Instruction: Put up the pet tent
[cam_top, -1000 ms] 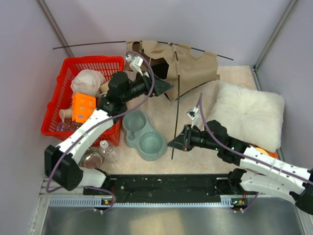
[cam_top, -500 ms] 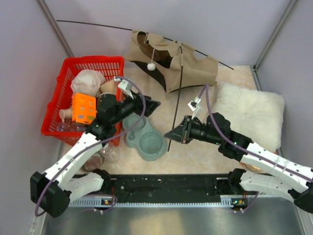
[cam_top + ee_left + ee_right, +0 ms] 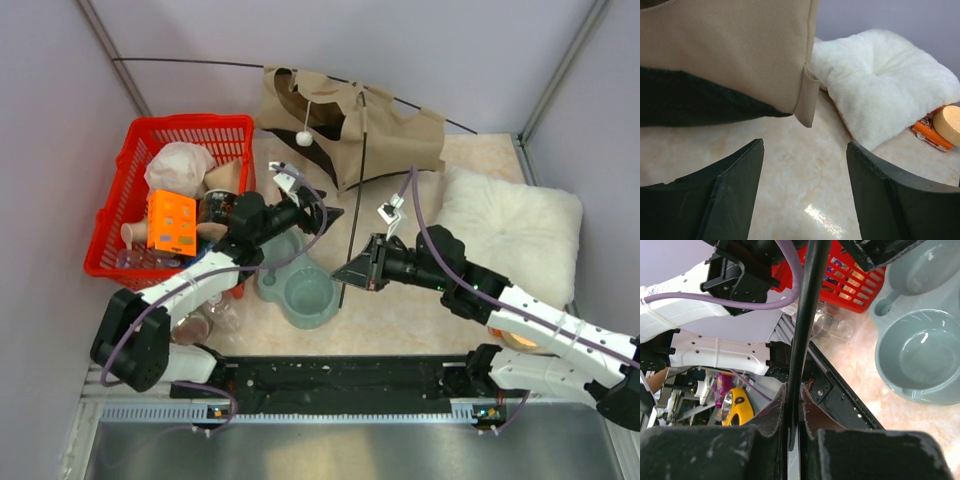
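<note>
The tan pet tent (image 3: 385, 135) with black lining hangs from the poles above the back of the table, its white pompom (image 3: 309, 137) hanging in front. One thin dark pole (image 3: 200, 64) arcs across the back. A second pole (image 3: 357, 190) runs from the tent toward me. My right gripper (image 3: 347, 279) is shut on that pole's near end (image 3: 802, 330). My left gripper (image 3: 333, 212) is open and empty, just short of the tent's lower edge (image 3: 740, 50); its fingers (image 3: 730, 195) frame bare table.
A red basket (image 3: 120, 165) of toys stands at the left. A grey double pet bowl (image 3: 300, 285) lies between the arms. A fluffy white cushion (image 3: 505, 235) lies at the right, with an orange packet (image 3: 930, 135) beside it. A clear bottle (image 3: 215, 310) lies near the left arm.
My left gripper has drawn back from the tent and then moved right toward its lower edge. The tent hangs higher with the pompom out. My right gripper shifted slightly left with the pole.
</note>
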Robot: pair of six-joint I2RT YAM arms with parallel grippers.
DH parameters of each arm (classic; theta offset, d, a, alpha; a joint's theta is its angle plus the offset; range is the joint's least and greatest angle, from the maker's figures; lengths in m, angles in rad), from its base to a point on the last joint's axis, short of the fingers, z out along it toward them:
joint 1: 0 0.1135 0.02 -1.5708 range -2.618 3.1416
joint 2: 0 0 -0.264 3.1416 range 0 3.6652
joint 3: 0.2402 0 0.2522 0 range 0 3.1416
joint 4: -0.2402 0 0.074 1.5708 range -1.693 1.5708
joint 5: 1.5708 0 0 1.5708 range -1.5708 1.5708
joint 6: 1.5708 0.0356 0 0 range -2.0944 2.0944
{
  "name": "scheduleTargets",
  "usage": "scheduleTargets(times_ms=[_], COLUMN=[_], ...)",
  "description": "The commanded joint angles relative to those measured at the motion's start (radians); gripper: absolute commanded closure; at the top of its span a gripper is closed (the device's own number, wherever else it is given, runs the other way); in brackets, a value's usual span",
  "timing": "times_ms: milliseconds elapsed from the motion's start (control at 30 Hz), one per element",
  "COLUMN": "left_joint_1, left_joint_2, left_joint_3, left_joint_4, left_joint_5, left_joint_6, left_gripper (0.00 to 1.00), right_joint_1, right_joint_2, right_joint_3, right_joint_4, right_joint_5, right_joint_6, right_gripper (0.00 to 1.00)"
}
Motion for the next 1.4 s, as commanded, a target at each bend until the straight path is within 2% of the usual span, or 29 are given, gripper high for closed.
scheduleTargets(times_ms=[0,100,267,400,667,800,867,1000,1133,1367], left_joint_1=[-0.002,-0.002,0.0,-0.002,-0.002,-0.002,-0.003,-0.003,-0.005,-0.009], left_joint_2=[0.053,0.093,0.144,0.176,0.216,0.223,0.22,0.201,0.196,0.217], left_joint_3=[-0.022,-0.027,-0.031,-0.014,-0.018,-0.019,-0.03,-0.063,-0.073,-0.051], left_joint_4=[0.309,0.38,0.503,0.514,0.5,0.478,0.474,0.477,0.481,0.524], left_joint_5=[0.074,0.043,-0.017,-0.009,0.002,-0.007,-0.039,-0.098,-0.115,-0.149], left_joint_6=[0.081,0.082,0.076,0.084,0.093,0.099,0.108,0.13,0.121,0.09], left_gripper=[0.28,0.31,0.43,0.51,0.45,0.51,0.51,0.4,0.35,0.35], right_joint_1=[-0.001,-0.001,-0.001,-0.001,-0.003,-0.003,-0.003,-0.001,-0.003,-0.003], right_joint_2=[0.019,0.031,0.06,0.078,0.088,0.077,0.071,0.06,0.062,0.049], right_joint_3=[0.072,0.087,0.116,0.139,0.161,0.157,0.151,0.142,0.136,0.124], right_joint_4=[0.043,0.046,0.037,0.028,0.017,0.023,0.023,0.034,0.043,0.045], right_joint_5=[0.051,0.046,0.045,0.045,0.048,0.049,0.051,0.059,0.051,0.051], right_joint_6=[-0.025,-0.027,-0.04,-0.062,-0.085,-0.086,-0.088,-0.087,-0.088,-0.088], right_gripper=[1.0,1.0,1.0,1.0,1.0,1.0,1.0,1.0,1.0,1.0])
